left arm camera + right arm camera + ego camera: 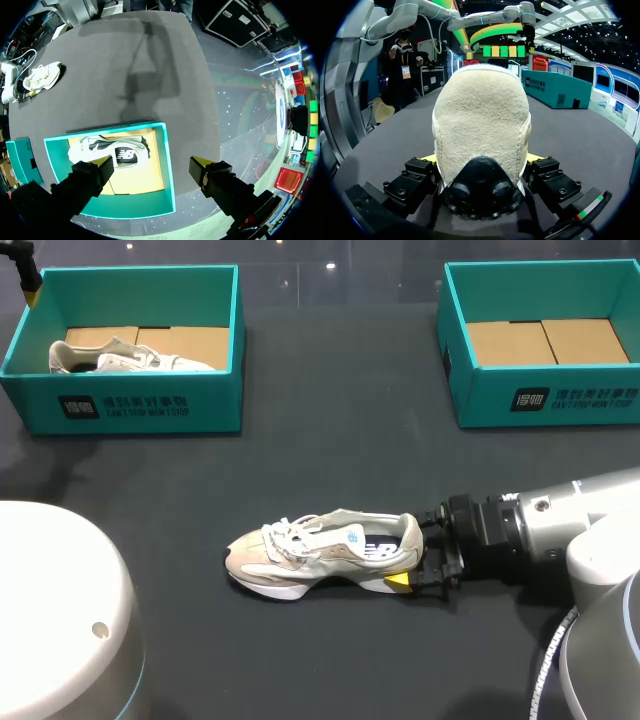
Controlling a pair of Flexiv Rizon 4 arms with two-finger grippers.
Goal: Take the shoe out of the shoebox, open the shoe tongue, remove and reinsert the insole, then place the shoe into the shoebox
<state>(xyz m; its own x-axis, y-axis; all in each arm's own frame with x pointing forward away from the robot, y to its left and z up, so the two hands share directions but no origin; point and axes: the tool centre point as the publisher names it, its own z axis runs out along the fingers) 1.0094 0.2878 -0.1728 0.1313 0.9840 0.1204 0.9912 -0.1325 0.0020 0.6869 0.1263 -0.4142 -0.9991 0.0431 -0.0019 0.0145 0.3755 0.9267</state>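
head view: the cream suede-and-mesh sneaker (310, 555) lies on its sole on the dark grey table (330, 440), toe toward my left. my right gripper (410, 565) is at its heel. the left teal cardboard shoebox (140, 405) holds a second pale sneaker (120, 358); the right teal cardboard shoebox (560, 395) stands well apart.

left wrist view: my left gripper (152, 165) hangs above the left box with its fingers spread wide, holding nothing.

right wrist view: my right gripper's fingers are closed against both sides of the cream sneaker's heel.
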